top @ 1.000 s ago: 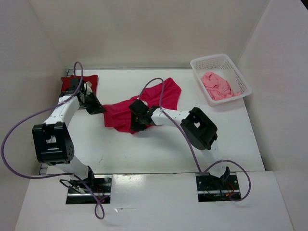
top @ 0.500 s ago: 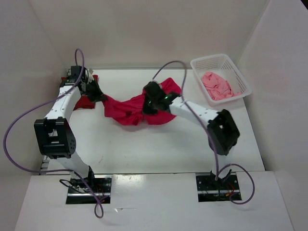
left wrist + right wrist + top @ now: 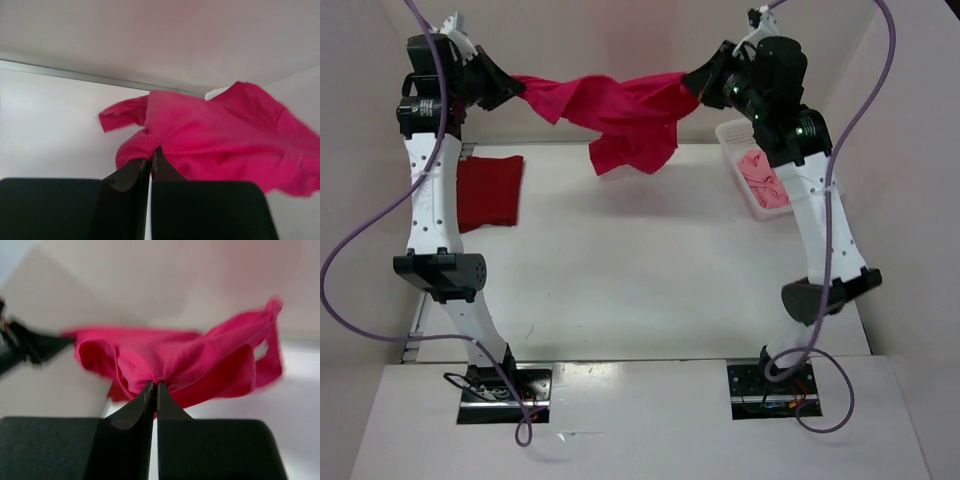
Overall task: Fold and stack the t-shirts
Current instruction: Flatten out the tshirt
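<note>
The magenta t-shirt [image 3: 620, 112], on the table [image 3: 640, 270] a second ago, now hangs stretched high between our arms: left gripper [image 3: 518, 90] clenched on one end, right gripper [image 3: 693, 86] clenched on the other. We judge it not yet ready for laying flat.

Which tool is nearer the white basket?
Right. The right tool is raised beside the basket, pinching the magenta shirt; the left tool pinches its other end, far off at the opposite side.
</note>
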Controlling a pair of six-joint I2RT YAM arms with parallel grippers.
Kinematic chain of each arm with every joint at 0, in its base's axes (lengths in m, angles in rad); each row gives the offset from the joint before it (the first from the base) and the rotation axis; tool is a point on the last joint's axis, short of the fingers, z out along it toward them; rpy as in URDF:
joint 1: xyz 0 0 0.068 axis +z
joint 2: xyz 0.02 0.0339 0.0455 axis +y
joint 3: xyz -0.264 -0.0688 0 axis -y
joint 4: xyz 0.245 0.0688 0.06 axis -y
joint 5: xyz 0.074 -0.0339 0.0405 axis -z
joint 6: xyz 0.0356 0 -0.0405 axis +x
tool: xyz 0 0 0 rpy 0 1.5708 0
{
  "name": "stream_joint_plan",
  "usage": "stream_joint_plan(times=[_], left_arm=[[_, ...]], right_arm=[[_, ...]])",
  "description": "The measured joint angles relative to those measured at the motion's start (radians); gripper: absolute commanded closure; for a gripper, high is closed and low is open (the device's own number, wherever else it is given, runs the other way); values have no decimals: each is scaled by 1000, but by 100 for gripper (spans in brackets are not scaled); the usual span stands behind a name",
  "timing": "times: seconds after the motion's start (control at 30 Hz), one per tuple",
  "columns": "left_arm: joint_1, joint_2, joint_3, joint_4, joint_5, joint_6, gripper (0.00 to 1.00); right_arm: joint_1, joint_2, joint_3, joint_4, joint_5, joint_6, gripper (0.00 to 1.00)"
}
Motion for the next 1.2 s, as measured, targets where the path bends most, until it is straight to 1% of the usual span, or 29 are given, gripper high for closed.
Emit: stream_joint_plan(times=[0.1, 0.2, 0.23, 0.37, 0.4, 0.47, 0.57, 0.63, 0.67, 0.7, 0.73, 0.8, 0.83, 0.9, 0.97, 1.03, 1.07, 1.1, 1.17, 1.2], left_arm=[[26, -51, -53, 8, 22, 2, 100], [37, -66, -158, 20, 58, 19, 100], [37, -66, -219, 31, 74, 30, 100], [27, -68, -506, 57, 102, 61, 100], [26, -66, -576, 54, 105, 73, 100], [21, -53, -682, 34, 101, 91, 97], [-2, -42, -736, 10, 67, 114, 97], [-20, -41, -712, -2, 38, 130, 98], [-28, -28, -672, -16, 24, 133, 98], [-38, -7, -601, -42, 10, 135, 98], [-48, 31, -490, -77, -5, 135, 98], [-64, 129, -214, -106, -43, 132, 98], [-71, 160, -105, -93, -63, 127, 98], [-78, 166, 13, -71, -89, 118, 98], [-80, 136, 79, -73, -109, 111, 98], [-80, 85, 97, -77, -144, 115, 95], [-85, 49, 94, -81, -166, 133, 92], [-88, 19, 83, -82, -185, 141, 86], [-109, -93, -37, -60, -236, 173, 76], [-127, -157, -134, -36, -258, 190, 70]], right_arm=[[27, -176, -299, 37, -74, -17, 94], [34, -328, -653, 83, -114, -20, 91], [37, -361, -759, 85, -127, -16, 91], [49, -438, -1141, 131, -157, 16, 99], [52, -441, -1207, 128, -156, 26, 99], [55, -441, -1285, 118, -150, 37, 100], [56, -446, -1297, 121, -125, 48, 100], [55, -444, -1271, 129, -106, 56, 100], [55, -423, -1238, 129, -98, 57, 100], [55, -391, -1181, 121, -82, 58, 100], [55, -341, -1097, 110, -70, 55, 100], [55, -212, -878, 104, -33, 48, 100], [55, -145, -753, 108, -22, 42, 100], [55, -56, -545, 111, 6, 34, 100], [55, -26, -388, 101, 27, 24, 100], [58, -43, -292, 105, 40, 11, 100], [60, -80, -288, 121, 48, 5, 100], [62, -117, -302, 123, 55, 2, 100], [67, -249, -438, 159, 59, -3, 100], [69, -326, -532, 173, 61, -6, 100]])
